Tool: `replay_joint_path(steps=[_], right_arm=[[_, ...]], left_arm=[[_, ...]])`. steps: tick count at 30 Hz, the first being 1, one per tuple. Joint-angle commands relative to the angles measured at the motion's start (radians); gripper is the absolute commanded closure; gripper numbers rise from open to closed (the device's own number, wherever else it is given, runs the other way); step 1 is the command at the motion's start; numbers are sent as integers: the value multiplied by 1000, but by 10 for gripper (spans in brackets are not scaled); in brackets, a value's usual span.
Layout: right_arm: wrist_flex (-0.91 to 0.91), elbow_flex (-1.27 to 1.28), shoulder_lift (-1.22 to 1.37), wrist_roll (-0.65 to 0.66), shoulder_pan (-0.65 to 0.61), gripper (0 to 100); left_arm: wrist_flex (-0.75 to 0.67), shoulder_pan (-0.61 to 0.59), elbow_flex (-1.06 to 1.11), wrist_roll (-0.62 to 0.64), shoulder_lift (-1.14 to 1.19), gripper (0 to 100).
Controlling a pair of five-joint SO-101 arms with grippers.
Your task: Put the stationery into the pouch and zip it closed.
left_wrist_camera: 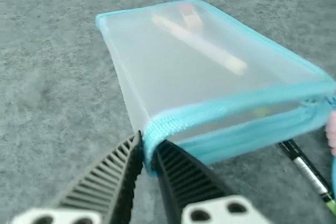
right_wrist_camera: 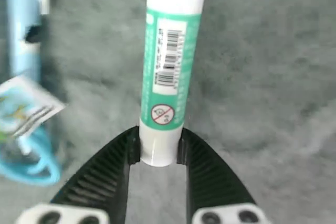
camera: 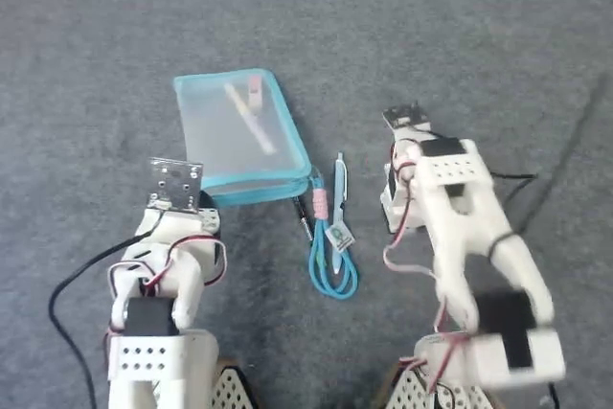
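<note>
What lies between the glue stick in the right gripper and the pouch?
The pouch's blue cord strap, a light-blue pen and a dark pen lie on the mat between the glue stick and the pouch. Carried above them, the stick probably clears all three. The left gripper pinches the pouch's edge.

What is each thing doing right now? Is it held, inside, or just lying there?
pouch: one corner pinched and held up off the mat by the left gripper.
glue stick: clamped in the right gripper.
pencil: inside the pouch.
blue cord strap of the pouch: lying outside the pouch.
blue pen: lying loose beside the cord strap.
</note>
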Motion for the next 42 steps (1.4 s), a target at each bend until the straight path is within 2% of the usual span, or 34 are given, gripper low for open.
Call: replay_joint_path(steps=[1, 7, 11, 13, 22, 30, 42], right_arm=[[147, -49, -303, 101, -30, 991], [397, -132, -555, 192, -239, 991], [467, -198, -556, 206, -418, 991], [467, -229, -512, 203, -458, 991], [479, -439, -97, 192, -518, 991], [469, -612, 111, 104, -527, 991], [518, -1013, 406, 77, -527, 990]], left_arm=[[6, 72, -59, -8, -12, 989], [2, 83, -59, -6, -12, 989], [2, 83, -59, -6, -12, 989], [0, 83, -59, -6, -12, 989], [-12, 83, -48, -6, -12, 989], [-12, 89, -48, -6, -12, 989], [-11, 92, -47, -6, -12, 989]])
